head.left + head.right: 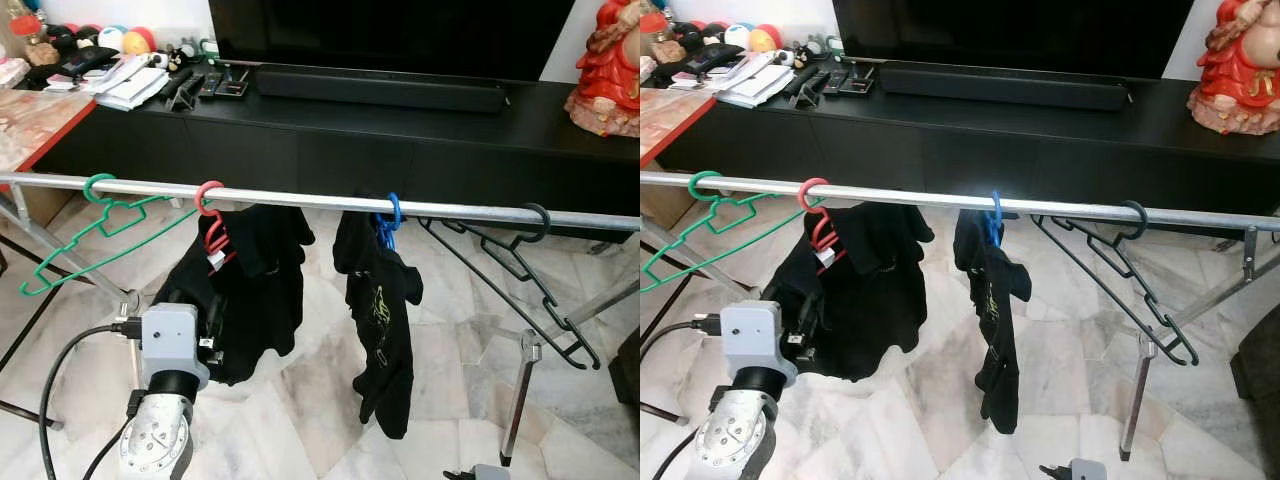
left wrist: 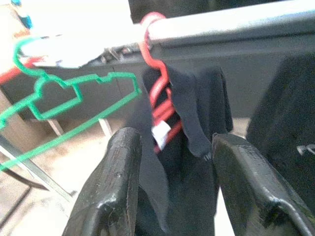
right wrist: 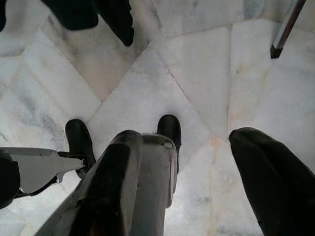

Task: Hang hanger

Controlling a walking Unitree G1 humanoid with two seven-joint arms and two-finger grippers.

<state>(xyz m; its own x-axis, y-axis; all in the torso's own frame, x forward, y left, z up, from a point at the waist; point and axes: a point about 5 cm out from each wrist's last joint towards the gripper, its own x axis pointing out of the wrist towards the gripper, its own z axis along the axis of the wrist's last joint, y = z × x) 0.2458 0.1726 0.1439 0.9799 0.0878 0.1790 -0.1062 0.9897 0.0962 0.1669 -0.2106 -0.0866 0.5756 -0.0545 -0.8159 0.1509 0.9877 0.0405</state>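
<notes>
Marble floor (image 1: 320, 400) spreads under a silver rail (image 1: 300, 198), the landmark for everything else; behind the rail runs a long black bench (image 1: 400, 125) carrying a television, a soundbar and a red figurine (image 1: 608, 65). Left eye view: the red hanger (image 1: 210, 225) with its black garment (image 1: 255, 300) is hooked over the rail, a green hanger (image 1: 95, 225) beside it toward the rail's left end, a blue one (image 1: 390, 222) and a dark one (image 1: 520, 265) toward the right. Hanging looks done; I judge release and withdrawal is the step in hand.

Left wrist view: the left pincer (image 2: 172, 187) stands open just below the rail, fingers either side of the garment without clamping it. Next it should back away without snagging cloth.

Right wrist view: the right pincer (image 3: 197, 187) is open and empty, pointing at the floor below the rail.
</notes>
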